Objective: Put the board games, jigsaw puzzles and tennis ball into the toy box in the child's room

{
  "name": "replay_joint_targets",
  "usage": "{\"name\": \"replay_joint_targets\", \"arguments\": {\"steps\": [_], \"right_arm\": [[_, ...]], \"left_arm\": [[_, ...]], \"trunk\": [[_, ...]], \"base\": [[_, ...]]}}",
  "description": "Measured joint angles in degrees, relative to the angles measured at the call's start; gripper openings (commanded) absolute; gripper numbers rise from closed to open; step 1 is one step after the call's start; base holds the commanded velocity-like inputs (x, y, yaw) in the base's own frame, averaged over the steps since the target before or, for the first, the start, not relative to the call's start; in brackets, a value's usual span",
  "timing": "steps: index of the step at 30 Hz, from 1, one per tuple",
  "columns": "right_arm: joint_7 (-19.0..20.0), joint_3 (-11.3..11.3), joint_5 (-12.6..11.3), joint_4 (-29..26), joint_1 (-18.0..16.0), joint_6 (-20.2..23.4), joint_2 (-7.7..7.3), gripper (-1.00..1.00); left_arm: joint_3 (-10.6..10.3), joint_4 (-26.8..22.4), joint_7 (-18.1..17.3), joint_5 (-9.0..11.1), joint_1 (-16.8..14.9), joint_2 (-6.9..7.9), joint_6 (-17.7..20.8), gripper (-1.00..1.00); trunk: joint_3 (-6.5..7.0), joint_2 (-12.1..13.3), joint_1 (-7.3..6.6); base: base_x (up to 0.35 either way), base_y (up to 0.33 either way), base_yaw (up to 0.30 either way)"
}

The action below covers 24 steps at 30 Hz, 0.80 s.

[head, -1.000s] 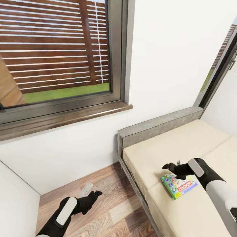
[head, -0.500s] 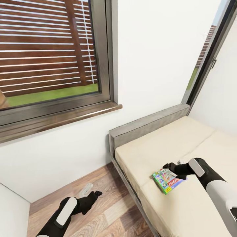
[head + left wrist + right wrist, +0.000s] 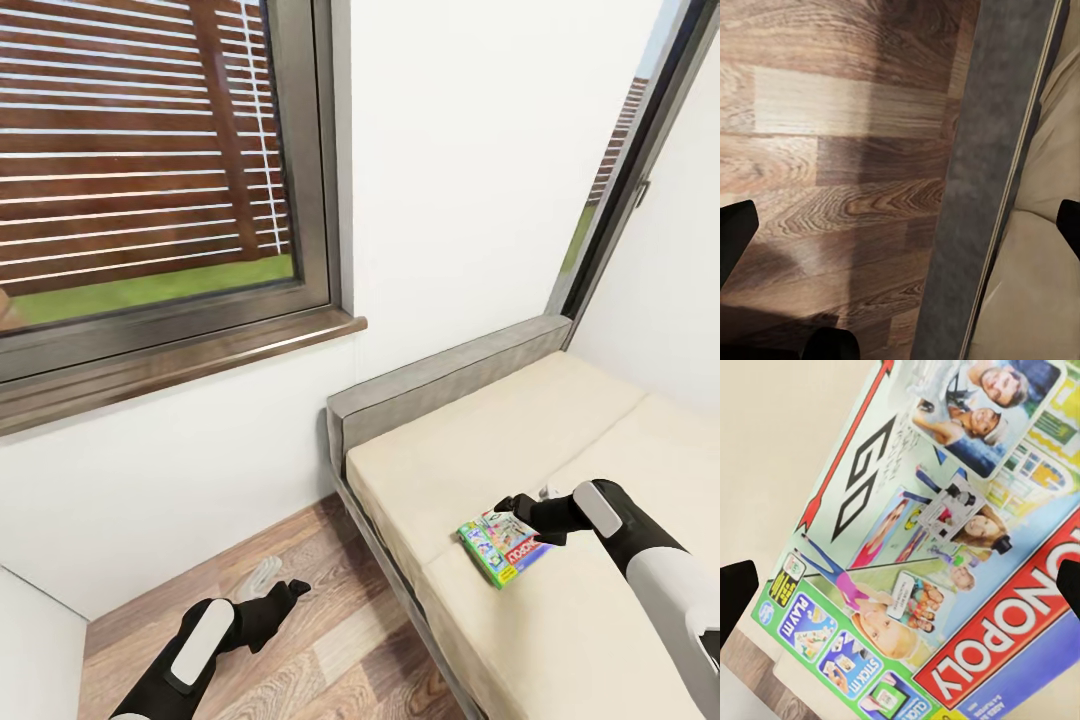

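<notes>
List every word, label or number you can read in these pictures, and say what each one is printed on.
"MONOPOLY": white letters on the red band of the board game box lying on the bed.
"GO": large black letters beside the red arrow on the same box.
"PLAY IT!", "STICK IT!", "CLICK IT!": small panels on its green corner.
The speech bubble and the blue strip's print are too small to read.
</notes>
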Motion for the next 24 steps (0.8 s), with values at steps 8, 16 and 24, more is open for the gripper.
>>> {"name": "replay_joint_targets", "arguments": {"steps": [8, 16, 24], "right_arm": [[0.0, -0.02, 0.0, 0.0, 0.0, 0.0, 0.0, 1.0], [0.0, -0.03, -0.02, -0.01, 0.0, -0.01, -0.01, 1.0], [0.0, -0.03, -0.02, -0.01, 0.0, -0.03, -0.01, 1.0]], "left_arm": [[0.0, 0.0, 0.01, -0.08, 0.0, 0.0, 0.0, 1.0], [0.0, 0.01, 0.01, -0.11, 0.0, 0.0, 0.0, 1.0], [0.0, 0.01, 0.01, -0.12, 0.0, 0.0, 0.0, 1.0]], "trunk": [[0.0, 0.0, 0.0], [0.0, 0.0, 0.0], [0.0, 0.0, 0.0]], "base": [[0.0, 0.0, -0.007], [0.0, 0.0, -0.073], [0.0, 0.0, -0.202]]}}
